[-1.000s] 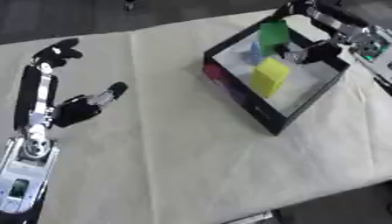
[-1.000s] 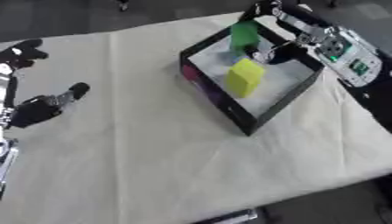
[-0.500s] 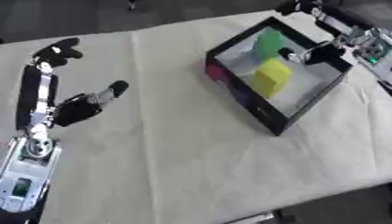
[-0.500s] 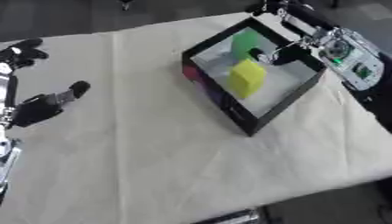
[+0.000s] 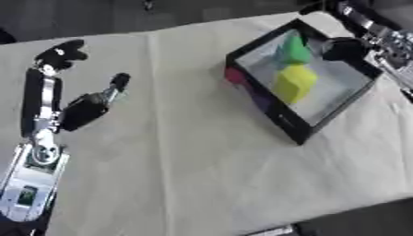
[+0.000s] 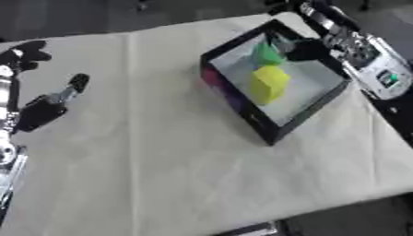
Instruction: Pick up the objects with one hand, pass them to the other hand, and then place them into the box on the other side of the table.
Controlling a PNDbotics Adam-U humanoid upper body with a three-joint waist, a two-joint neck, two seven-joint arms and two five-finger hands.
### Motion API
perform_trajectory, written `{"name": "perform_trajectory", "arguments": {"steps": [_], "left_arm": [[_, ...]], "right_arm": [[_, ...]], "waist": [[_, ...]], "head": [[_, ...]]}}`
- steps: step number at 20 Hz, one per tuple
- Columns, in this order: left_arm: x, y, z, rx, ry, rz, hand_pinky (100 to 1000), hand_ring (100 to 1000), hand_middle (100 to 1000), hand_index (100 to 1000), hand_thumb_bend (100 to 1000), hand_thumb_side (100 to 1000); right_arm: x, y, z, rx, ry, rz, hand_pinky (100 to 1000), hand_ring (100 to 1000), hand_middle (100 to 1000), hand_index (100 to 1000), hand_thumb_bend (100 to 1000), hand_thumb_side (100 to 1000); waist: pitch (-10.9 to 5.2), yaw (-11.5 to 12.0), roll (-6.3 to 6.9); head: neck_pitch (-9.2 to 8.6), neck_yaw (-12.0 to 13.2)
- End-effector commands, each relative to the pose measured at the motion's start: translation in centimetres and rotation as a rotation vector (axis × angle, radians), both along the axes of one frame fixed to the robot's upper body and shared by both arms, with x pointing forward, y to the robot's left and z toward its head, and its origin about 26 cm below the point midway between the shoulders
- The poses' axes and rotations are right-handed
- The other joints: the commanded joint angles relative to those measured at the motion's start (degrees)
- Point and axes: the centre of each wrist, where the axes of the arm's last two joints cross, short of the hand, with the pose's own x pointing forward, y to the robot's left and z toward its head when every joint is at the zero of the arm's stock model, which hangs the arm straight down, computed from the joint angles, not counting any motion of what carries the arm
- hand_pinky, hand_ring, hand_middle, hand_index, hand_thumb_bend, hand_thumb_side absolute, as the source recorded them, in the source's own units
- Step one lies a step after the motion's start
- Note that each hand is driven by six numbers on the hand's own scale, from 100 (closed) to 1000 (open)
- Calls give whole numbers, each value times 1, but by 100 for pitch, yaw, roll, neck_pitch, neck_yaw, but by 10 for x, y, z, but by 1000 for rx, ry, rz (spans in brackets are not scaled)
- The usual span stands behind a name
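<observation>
— What do we have, starting with the biggest thing?

— We see the surface [image 5: 185, 175], covered in a pale cream cloth, filling nearly all of both views. On its far right part sits the box [image 5: 278, 117], black-walled, set askew, with a pale floor.

— And what do we find inside the box?

— We see a yellow block [image 6: 268, 84] near the middle of the box floor, and a green block [image 5: 293, 51] just beyond it, toward the far side. The two sit close together; we cannot tell whether they touch. On the box's left outer wall we make out a pink and purple patch [image 5: 235, 76].

— Where are our hands?

— Our left hand [image 5: 80, 109] lies at the left of the surface, well apart from the box, open, its fingers [image 5: 47, 73] bent over toward the thumb, holding nothing. Our right hand [image 5: 345, 48] comes in from the far right corner and hangs over the far part of the box, just beside the green block. It shows as a dark shape, and we cannot tell how its fingers stand or whether they touch the block.
</observation>
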Motion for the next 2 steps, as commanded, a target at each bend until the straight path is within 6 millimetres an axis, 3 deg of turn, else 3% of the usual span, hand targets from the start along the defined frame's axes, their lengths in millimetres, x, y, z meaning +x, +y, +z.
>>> {"name": "perform_trajectory", "arguments": {"steps": [1, 2], "left_arm": [[-1, 26, 23, -62, -57, 63, 787, 764, 677, 812, 458, 638], [-1, 47, 26, -88, -58, 122, 786, 764, 682, 813, 456, 635]], "right_arm": [[-18, 11, 35, 138, 9, 135, 1000, 886, 917, 1000, 100, 582], [-23, 14, 34, 186, 27, 179, 1000, 887, 919, 1000, 100, 582]], "waist": [[-164, -13, 37], [-211, 15, 30]], "head": [[-12, 167], [-12, 205]]}}
